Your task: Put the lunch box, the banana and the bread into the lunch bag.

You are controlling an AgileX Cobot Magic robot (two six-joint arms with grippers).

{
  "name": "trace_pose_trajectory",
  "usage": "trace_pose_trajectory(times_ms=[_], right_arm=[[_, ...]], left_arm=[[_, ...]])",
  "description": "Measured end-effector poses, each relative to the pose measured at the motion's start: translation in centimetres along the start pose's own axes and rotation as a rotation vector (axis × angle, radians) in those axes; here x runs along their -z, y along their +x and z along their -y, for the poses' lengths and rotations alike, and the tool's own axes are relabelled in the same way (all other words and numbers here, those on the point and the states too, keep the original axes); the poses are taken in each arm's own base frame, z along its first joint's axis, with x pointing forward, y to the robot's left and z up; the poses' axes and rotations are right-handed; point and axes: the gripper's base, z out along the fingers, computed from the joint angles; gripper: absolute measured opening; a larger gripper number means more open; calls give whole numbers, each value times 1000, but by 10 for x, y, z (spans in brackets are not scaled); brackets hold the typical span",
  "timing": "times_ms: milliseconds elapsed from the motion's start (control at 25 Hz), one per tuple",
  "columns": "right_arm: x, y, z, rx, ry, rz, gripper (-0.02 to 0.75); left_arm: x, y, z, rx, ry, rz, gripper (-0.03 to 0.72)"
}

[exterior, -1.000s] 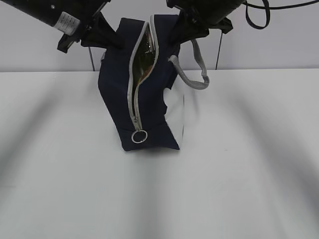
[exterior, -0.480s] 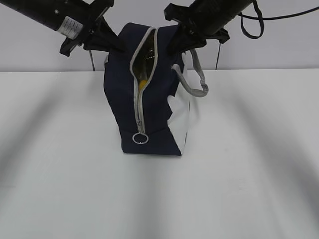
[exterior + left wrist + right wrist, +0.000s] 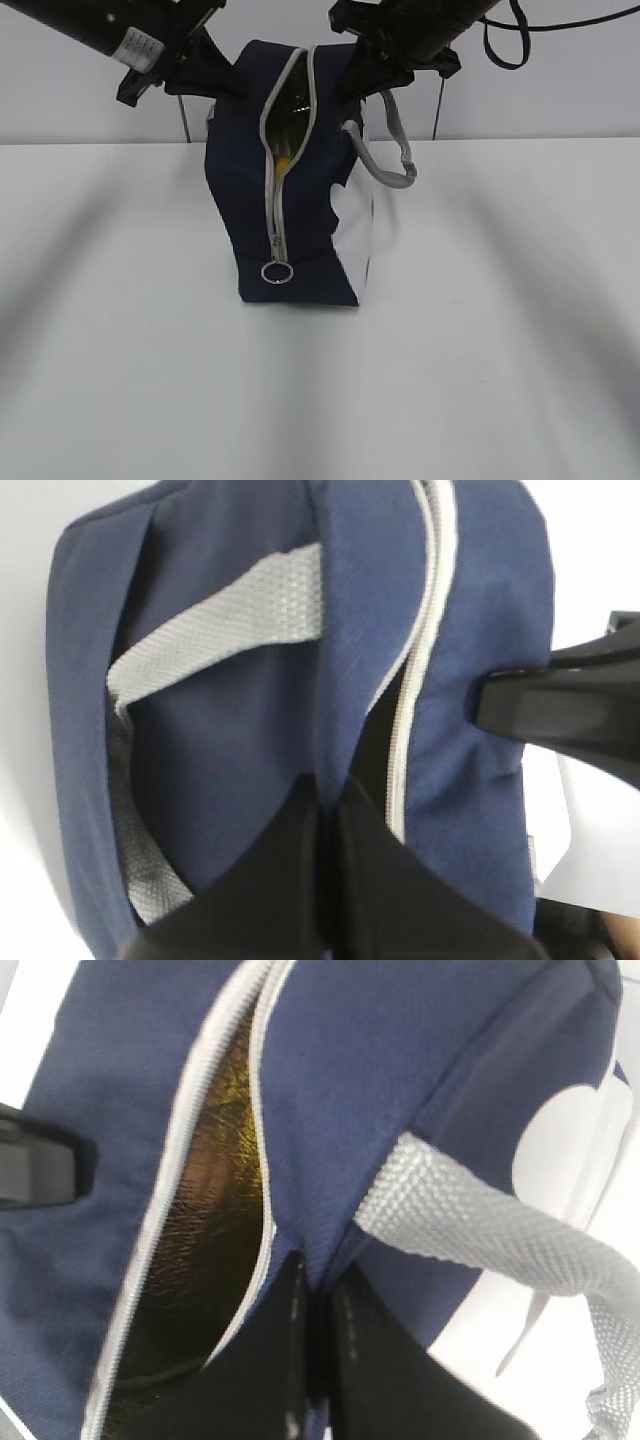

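Both end effectors, left (image 3: 225, 80) and right (image 3: 365, 78), stay clenched on lunch bag (image 3: 245, 190), now righted at frame centre; yellow banana (image 3: 284, 160) shows inside, so packing looks nearly done.

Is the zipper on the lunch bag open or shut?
Open. On the lunch bag, the zipper edges stand apart at the top, showing shiny lining, and the ring pull hangs near the bottom.

Two black arms angled down from the upper corners toward the centre, wrists tilted inward. Left end effector (image 3: 232, 85) pinched shut on navy fabric at the top of the lunch bag (image 3: 240, 200), fingers (image 3: 290, 870) pressed together in the wrist view. Right end effector (image 3: 352, 85) likewise clamped on the opposite top edge, fingers (image 3: 345, 1380) closed tight beside the grey strap.
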Motion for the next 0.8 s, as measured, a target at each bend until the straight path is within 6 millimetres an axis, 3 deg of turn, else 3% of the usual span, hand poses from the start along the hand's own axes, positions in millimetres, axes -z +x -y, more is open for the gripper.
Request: trace_pose_trajectory(times_ms=[800], right_arm=[[0, 3, 1, 14, 17, -37, 19]], left_arm=[[4, 2, 0, -32, -37, -12, 0]])
